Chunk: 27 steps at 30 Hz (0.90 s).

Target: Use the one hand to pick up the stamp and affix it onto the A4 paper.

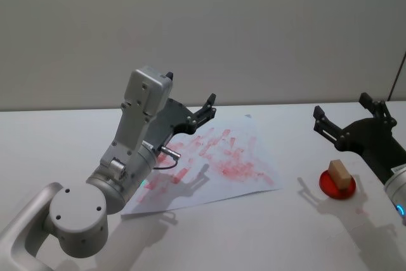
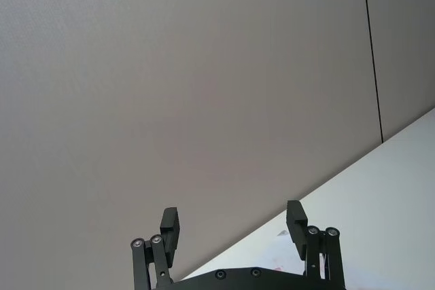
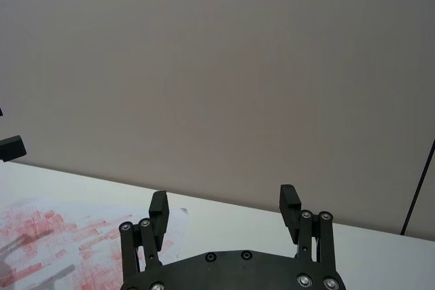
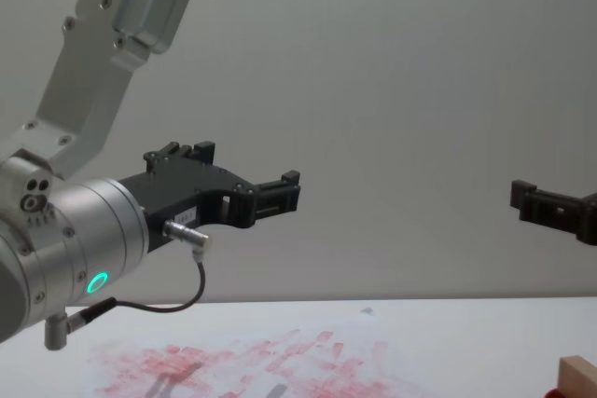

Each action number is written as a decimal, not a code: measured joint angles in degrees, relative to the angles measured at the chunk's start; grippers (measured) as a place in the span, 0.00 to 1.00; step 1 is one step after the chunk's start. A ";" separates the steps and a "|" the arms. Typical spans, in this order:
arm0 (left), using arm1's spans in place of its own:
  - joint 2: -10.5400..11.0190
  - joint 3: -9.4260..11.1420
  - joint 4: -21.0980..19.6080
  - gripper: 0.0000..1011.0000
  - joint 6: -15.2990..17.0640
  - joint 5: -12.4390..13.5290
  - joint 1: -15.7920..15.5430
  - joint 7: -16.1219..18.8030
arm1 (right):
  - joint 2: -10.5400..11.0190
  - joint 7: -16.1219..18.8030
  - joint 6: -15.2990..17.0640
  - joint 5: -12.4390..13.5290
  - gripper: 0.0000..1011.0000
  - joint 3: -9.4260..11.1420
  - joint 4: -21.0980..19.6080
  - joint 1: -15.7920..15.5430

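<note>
Two tools hang above the counter point(image 1: 63, 138), and neither holds anything.

In the head view, the left tool point(image 1: 206, 109) hovers over the far edge of the paper point(image 1: 216, 157), its fingers spread. The right tool point(image 1: 341, 111) hangs in the air well to the right of the paper, its fingers also wide apart. The stamp point(image 1: 339, 173) stands on a red pad point(image 1: 330, 186) to the right of the paper, clear of the sheet and below the right tool, which is not touching it. The paper already carries many smeared red prints.

In the left wrist view, the left tool point(image 2: 232, 214) is spread and empty, pointing towards the wall beyond the paper.

In the right wrist view, the right tool point(image 3: 224, 198) is spread too, with nothing between its fingers. A corner of the paper point(image 3: 47, 232) lies off to one side.

In the chest view, the left tool point(image 4: 250, 179) sits high above the paper point(image 4: 233, 361). The right tool point(image 4: 550, 207) hangs level with it, further right. The stamp point(image 4: 578, 375) shows low at the edge, to the right of the paper.

By these pictures the pickup has not yet begun. Left to do are lowering a tool onto the stamp, gripping it, carrying it across to the paper and pressing it down. The right tool looks the better placed for this.
</note>
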 joint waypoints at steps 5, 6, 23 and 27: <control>0.00 0.00 0.00 0.99 0.00 0.00 0.00 0.00 | 0.00 0.00 0.00 0.00 0.99 0.01 0.00 0.01; 0.00 0.00 0.00 0.99 0.00 0.00 0.00 0.00 | 0.00 0.01 0.00 0.00 0.99 0.01 0.00 0.00; 0.00 0.00 0.00 0.99 0.00 0.00 0.00 0.00 | 0.00 0.03 0.00 0.02 0.99 0.01 0.00 0.00; 0.00 0.00 0.00 0.99 0.00 0.00 0.00 0.00 | 0.00 0.03 0.00 0.03 0.99 0.01 0.00 0.01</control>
